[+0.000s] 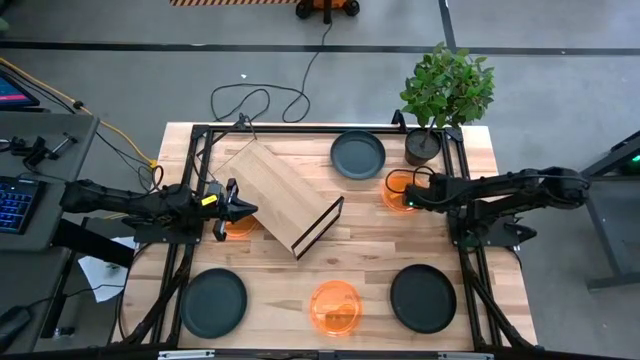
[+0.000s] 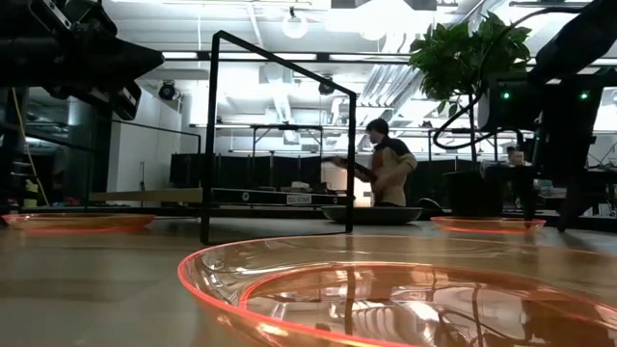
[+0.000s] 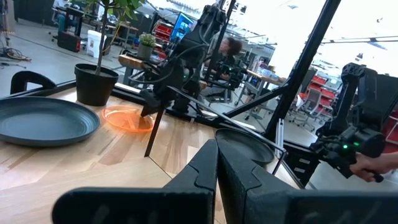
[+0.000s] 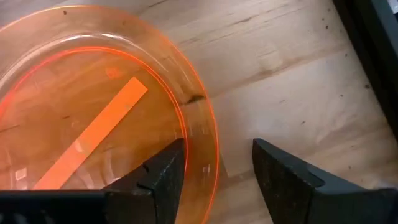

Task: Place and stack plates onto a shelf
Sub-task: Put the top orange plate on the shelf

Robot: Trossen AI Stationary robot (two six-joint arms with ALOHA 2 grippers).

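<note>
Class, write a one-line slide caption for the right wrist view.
Right gripper, open, straddling the rim of an orange plate on the wooden table.

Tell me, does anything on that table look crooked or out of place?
Yes: the shelf lies slanted across the table, its black wire end toward the middle, not square with the edges. The plates are scattered singly around it, and none is on it yet.

Bright even overhead light, ceiling lamp glare in low view, near orange plate [image 2: 405, 299] blurred
</note>
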